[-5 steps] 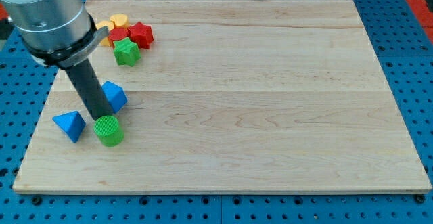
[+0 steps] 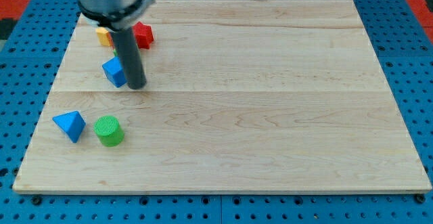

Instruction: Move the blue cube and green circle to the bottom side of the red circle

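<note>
Two blocks sit nearest, close to the board's bottom-left corner: a blue pyramid-like block (image 2: 69,125) and, just beside it toward the view's right, the green circle (image 2: 109,130), a short upright cylinder with a ribbed top. Both look like matte moulded plastic resting on pale, fine-grained wood planks (image 2: 270,116).

Farther up the left side stands the blue cube (image 2: 114,71), seen corner-on so it reads as a faceted wedge. My tip (image 2: 137,86) is at the cube's right side, touching or nearly touching; I cannot tell which. The rod is a plain dark cylinder with nothing to open or close, and it carries nothing; it only pushes.

Farthest, near the top-left corner, lie a yellow block (image 2: 103,35) and a red star-shaped block (image 2: 143,34). The red circle is not visible; I judge it hidden behind the rod in that cluster.

The coming move turns on this: the cube lies to the view's left of my tip and just below the cluster, while the green circle is well apart toward the bottom edge and would need pushing up.
</note>
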Tool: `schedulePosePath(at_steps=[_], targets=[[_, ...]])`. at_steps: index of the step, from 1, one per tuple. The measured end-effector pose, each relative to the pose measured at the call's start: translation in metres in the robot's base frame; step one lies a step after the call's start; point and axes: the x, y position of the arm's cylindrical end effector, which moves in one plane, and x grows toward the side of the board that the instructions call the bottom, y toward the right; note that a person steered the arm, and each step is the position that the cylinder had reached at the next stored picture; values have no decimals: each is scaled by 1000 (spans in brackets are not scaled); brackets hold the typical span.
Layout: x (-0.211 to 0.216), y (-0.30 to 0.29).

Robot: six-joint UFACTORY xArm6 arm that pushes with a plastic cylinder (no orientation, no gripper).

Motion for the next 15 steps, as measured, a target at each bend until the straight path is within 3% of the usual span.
schedulePosePath(at_steps=[1,2,4,9,10,11,12,14,15], targets=[[-14,-35],[8,-30],[-4,-100],[-29,-59],[27,-55],[32,25],[121,63],[102,-83],[112,-57]])
